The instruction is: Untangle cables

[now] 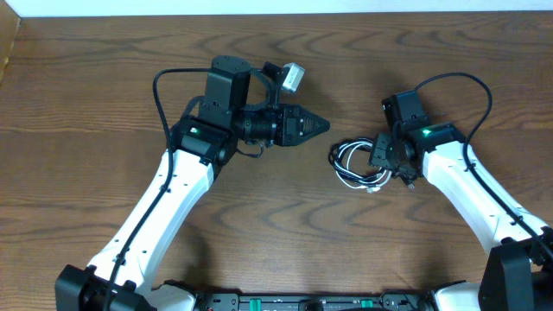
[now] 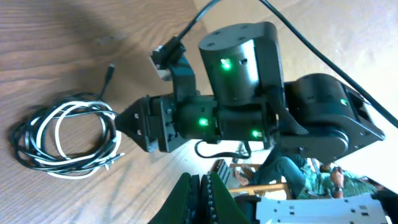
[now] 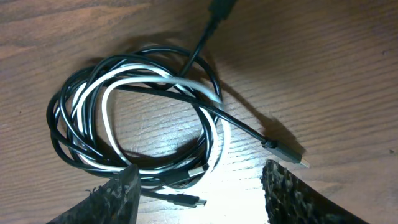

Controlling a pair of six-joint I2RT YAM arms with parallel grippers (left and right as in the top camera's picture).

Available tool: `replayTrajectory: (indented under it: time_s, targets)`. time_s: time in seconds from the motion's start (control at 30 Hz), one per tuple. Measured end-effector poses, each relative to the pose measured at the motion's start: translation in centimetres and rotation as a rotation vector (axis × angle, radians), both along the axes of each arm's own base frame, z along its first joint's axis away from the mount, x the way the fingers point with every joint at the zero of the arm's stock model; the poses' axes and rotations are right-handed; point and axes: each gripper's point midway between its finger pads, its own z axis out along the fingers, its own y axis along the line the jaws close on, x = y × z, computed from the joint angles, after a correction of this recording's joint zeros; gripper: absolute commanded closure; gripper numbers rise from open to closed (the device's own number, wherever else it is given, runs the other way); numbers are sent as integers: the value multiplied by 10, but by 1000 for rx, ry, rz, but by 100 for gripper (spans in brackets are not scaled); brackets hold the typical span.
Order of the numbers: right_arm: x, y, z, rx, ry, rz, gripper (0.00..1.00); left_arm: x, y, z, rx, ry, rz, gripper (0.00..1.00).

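Wooden worktop (image 1: 104, 69) carries white cable (image 3: 143, 71) and black cable (image 3: 236, 124) coiled together, untangling not begun; right pincer (image 3: 200, 184) hovers spread above, left pincer (image 1: 321, 125) closed, empty.

Bare table (image 1: 285, 203) left of cables (image 1: 346, 164)

Your tabletop (image 1: 86, 86) is mid-brown wood with darker wavy grain. At its three o'clock, the coil shows two colours: the white cable (image 3: 140, 70) wound through the black cable (image 3: 55, 121). The plug tips are silvery. The left arm (image 1: 164, 199) and right arm (image 1: 467, 190) have white links and black joints, each with a green light (image 1: 194, 132). The left end effector (image 1: 326, 125) is black. The right end effector (image 1: 378, 155) is black too, and its pads (image 3: 292, 193) are dark, speckled grey.
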Motion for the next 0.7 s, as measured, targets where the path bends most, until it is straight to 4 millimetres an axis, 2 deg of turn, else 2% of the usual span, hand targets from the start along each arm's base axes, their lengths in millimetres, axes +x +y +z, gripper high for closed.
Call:
replayTrajectory:
  time_s: [0.17, 0.23, 0.3, 0.33, 0.5, 0.57, 0.7]
  targets:
    - [0, 1, 0, 3, 1, 2, 38, 15, 13, -24, 121, 31, 128, 92]
    - [-1, 2, 0, 12, 4, 3, 36, 25, 19, -36, 183, 26, 196, 83]
    - [-1, 3, 0, 21, 6, 5, 35, 37, 23, -51, 246, 18, 254, 67]
    - [-1, 4, 0, 25, 9, 6, 34, 44, 22, -62, 281, 14, 275, 62]
    - [-4, 5, -1, 36, 20, 9, 34, 68, 8, -120, 396, 23, 314, 42]
    - [-6, 5, -2, 36, 28, 9, 33, 75, -1, -140, 416, 17, 311, 38]
    - [-7, 5, -2, 37, 32, 9, 32, 83, -11, -172, 445, 21, 303, 38]
